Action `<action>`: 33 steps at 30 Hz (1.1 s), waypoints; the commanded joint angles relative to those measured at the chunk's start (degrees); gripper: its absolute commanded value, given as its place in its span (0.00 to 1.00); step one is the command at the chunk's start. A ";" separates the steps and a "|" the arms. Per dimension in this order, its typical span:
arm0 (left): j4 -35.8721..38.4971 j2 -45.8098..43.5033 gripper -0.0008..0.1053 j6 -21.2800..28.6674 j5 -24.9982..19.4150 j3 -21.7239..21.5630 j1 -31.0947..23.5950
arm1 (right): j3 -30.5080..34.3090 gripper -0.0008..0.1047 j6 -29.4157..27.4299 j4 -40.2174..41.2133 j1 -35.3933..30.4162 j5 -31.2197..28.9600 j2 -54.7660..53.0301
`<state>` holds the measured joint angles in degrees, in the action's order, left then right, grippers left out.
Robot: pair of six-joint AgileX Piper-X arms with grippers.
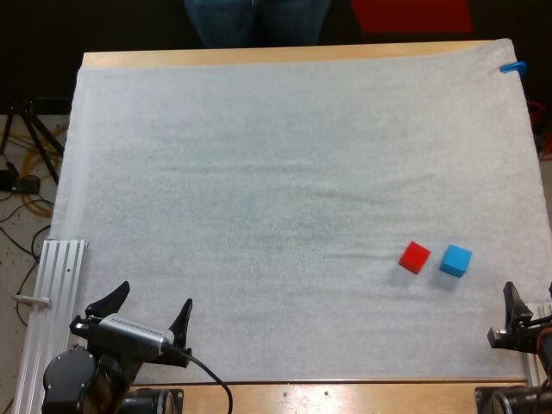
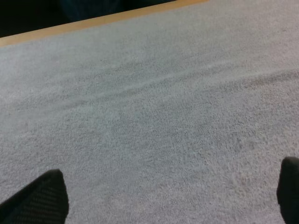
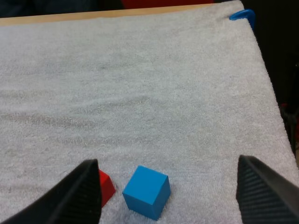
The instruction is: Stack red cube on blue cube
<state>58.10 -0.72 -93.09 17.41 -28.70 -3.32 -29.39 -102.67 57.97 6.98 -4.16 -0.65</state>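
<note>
Your right gripper [image 3: 167, 161] is released, jaws wide apart, holding nothing. The blue cube [image 3: 145, 192] lies on the mat [image 3: 140, 93] just ahead of them, with the red cube [image 3: 107, 186] at its nine o'clock, near but apart. Your left gripper [image 1: 153, 299] is also released, with both cubes well off at its three o'clock.

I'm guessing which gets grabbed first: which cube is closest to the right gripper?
The blue cube: it sits beside the red cube, on the side toward the right gripper.
</note>
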 commanded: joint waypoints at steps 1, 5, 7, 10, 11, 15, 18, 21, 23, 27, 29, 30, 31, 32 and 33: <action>-0.99 -7.97 0.83 -0.92 0.38 -0.23 -0.04 | -0.11 0.58 0.10 -0.28 -0.16 0.08 -2.23; -0.99 -7.97 0.83 -0.92 0.38 -0.23 -0.04 | -0.11 0.58 0.10 -0.28 -0.16 0.08 -2.23; -0.99 -7.97 0.83 -0.92 0.38 -0.23 -0.04 | -0.11 0.58 0.10 -0.28 -0.16 0.08 -2.23; -0.99 -7.97 0.83 -0.92 0.38 -0.23 -0.04 | -0.11 0.58 0.10 -0.28 -0.16 0.08 -2.23; -0.99 -7.97 0.83 -0.92 0.38 -0.23 -0.04 | -0.11 0.58 0.10 -0.28 -0.16 0.08 -2.23; -0.99 -7.97 0.83 -0.92 0.38 -0.23 -0.04 | -0.11 0.58 0.10 -0.28 -0.16 0.08 -2.23; -0.99 -7.97 0.83 -0.92 0.38 -0.23 -0.04 | -0.11 0.58 0.10 -0.28 -0.16 0.08 -2.23; -1.17 -7.73 0.83 -0.92 0.38 -0.23 -0.04 | -0.11 0.58 -0.02 -0.28 -0.16 0.08 -1.79; -1.42 -7.14 0.83 -1.08 0.61 -0.53 0.46 | -0.39 0.58 -0.02 -0.28 -0.16 0.28 -1.06; -1.42 -4.20 0.83 -1.82 1.53 -2.45 2.95 | -2.68 0.58 -0.02 -0.14 -0.16 0.52 1.90; -1.42 -2.35 0.83 -1.82 1.73 -3.94 4.89 | -4.39 0.58 -0.39 0.16 -0.16 0.52 3.90; -1.42 -0.76 0.83 -1.82 1.69 -5.05 6.34 | -5.61 0.58 -0.63 0.33 -0.16 0.52 5.38; -1.42 0.96 0.83 -1.82 1.69 -6.22 7.87 | -6.87 0.58 -1.04 0.60 -0.16 0.52 6.87; -1.42 1.86 0.83 -1.82 1.69 -6.60 8.41 | -7.29 0.58 -1.52 0.73 -0.16 0.52 7.39; -1.42 3.68 0.83 -1.82 1.69 -7.73 10.05 | -8.56 0.58 -2.13 1.06 -0.16 0.69 8.95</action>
<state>57.39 2.46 -94.25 18.71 -36.22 6.60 -37.47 -104.04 58.96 6.98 -3.85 7.99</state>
